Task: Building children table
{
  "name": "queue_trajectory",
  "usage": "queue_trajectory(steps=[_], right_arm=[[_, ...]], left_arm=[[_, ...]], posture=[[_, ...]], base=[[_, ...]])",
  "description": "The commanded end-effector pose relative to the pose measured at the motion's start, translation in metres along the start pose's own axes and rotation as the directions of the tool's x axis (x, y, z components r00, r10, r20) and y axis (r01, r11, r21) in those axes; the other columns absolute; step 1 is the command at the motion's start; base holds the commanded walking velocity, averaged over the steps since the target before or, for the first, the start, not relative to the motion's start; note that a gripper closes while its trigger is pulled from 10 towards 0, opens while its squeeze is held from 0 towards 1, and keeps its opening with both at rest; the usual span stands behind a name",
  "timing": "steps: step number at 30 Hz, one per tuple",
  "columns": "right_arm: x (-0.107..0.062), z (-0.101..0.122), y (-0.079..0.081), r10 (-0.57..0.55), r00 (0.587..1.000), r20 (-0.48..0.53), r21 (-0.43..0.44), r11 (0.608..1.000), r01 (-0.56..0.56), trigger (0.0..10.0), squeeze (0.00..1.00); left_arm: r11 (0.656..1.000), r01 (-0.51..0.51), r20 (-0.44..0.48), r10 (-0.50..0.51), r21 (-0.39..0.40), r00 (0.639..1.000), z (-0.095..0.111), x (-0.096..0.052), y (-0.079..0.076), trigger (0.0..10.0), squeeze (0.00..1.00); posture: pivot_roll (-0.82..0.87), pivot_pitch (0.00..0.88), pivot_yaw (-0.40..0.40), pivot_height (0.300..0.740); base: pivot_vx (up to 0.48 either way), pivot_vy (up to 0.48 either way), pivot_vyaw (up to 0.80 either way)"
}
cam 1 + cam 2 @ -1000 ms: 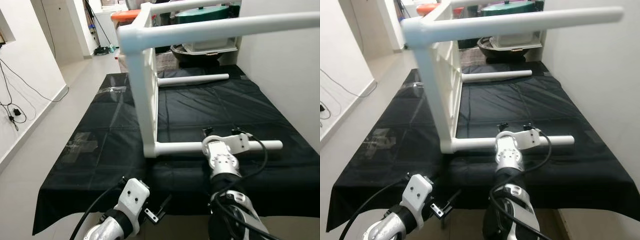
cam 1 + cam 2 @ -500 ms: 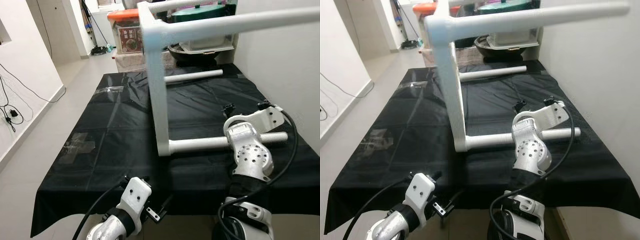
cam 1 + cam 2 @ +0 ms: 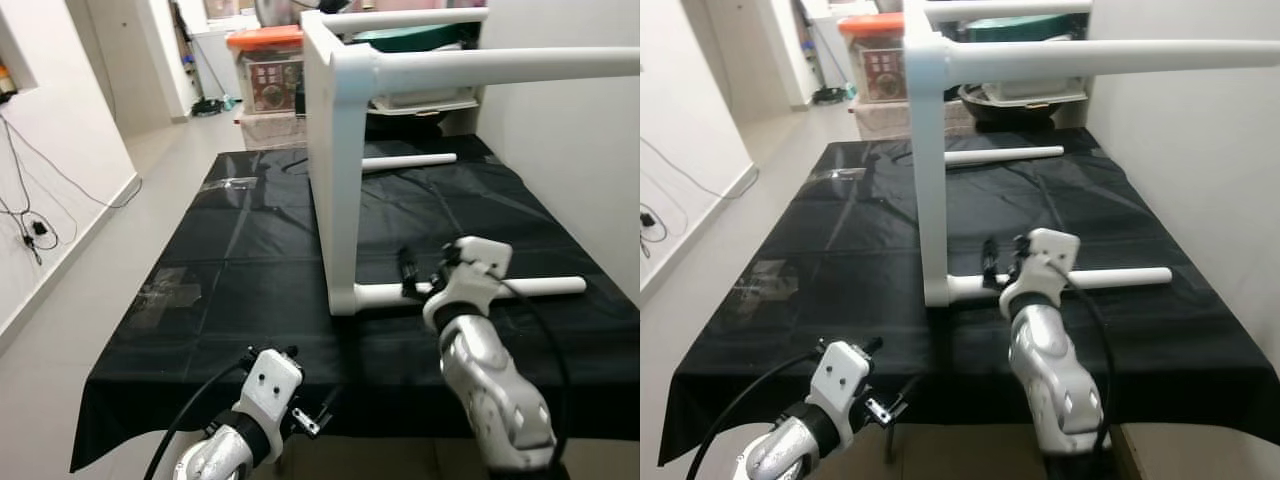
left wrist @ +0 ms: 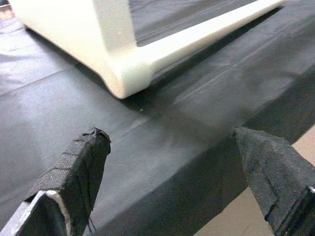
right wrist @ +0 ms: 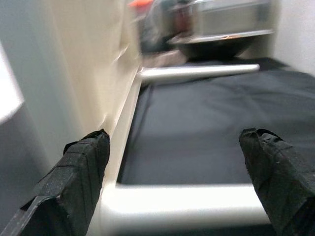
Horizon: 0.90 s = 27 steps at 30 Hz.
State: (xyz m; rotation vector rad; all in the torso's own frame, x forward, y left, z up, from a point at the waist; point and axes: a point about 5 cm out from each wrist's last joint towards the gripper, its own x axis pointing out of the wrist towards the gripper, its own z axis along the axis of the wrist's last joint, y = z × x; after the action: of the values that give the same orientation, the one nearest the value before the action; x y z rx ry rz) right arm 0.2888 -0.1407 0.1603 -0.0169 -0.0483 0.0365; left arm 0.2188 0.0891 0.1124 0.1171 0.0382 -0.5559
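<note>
White table frame on its side on the black-covered table.

Table frame (image 3: 340, 190) resting on the black cloth (image 3: 230, 260), lower leg (image 3: 520, 288) lying flat along it. Right gripper (image 5: 172, 172) just above that leg, fingers (image 5: 78, 177) spread wide, touching nothing. Left gripper (image 4: 172, 172) near the frame's bottom corner, at the cloth's front edge, spread and empty. Other lower leg (image 3: 410, 161) at the frame's far end.

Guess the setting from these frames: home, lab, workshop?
Probably a home, in a hallway or utility corner. A work table under a black cloth holds the white children's table frame; behind it stand an orange-lidded storage bin and stacked basins, and a tiled floor runs alongside white walls.
</note>
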Motion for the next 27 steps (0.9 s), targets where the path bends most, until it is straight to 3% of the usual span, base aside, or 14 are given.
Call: queue_trajectory(steps=[1, 9, 16, 20, 27], right_arm=[[-0.003, -0.003, 0.006, 0.034, 0.999, 0.027, -0.054, 0.998, -0.032, 10.0, 0.00], [-0.012, -0.010, 0.010, 0.105, 0.994, 0.044, -0.146, 0.985, -0.097, 10.0, 0.00], [-0.015, -0.016, 0.008, 0.125, 0.991, 0.051, -0.178, 0.977, -0.114, 10.0, 0.00], [-0.012, -0.016, 0.005, 0.096, 0.994, 0.052, -0.158, 0.984, -0.087, 10.0, 0.00], [-0.004, -0.011, 0.001, -0.001, 0.996, 0.088, -0.224, 0.974, 0.021, 10.0, 0.00]], left_arm=[[0.999, -0.031, -0.005, 0.031, -0.019, 1.000, -0.002, 0.001, 0.005, 10.0, 0.00], [0.994, -0.074, -0.005, 0.074, -0.082, 0.997, -0.004, 0.005, 0.010, 10.0, 0.00], [0.988, -0.097, -0.004, 0.097, -0.116, 0.995, -0.005, 0.006, 0.013, 10.0, 0.00], [0.981, -0.114, 0.002, 0.115, -0.157, 0.993, -0.004, 0.007, 0.015, 10.0, 0.00], [0.979, -0.122, 0.013, 0.126, -0.161, 0.992, -0.002, 0.009, 0.017, 10.0, 0.00]], posture=[[0.12, 0.000, 0.004, 0.740], [0.12, 0.000, -0.002, 0.740], [0.11, 0.000, -0.006, 0.740], [0.11, 0.000, -0.008, 0.740], [0.11, 0.000, -0.010, 0.740]], base=[[0.307, -0.364, 0.00], [0.329, -0.344, 0.00], [0.373, -0.296, 0.00], [0.233, 0.000, 0.00], [0.000, 0.000, 0.00]])
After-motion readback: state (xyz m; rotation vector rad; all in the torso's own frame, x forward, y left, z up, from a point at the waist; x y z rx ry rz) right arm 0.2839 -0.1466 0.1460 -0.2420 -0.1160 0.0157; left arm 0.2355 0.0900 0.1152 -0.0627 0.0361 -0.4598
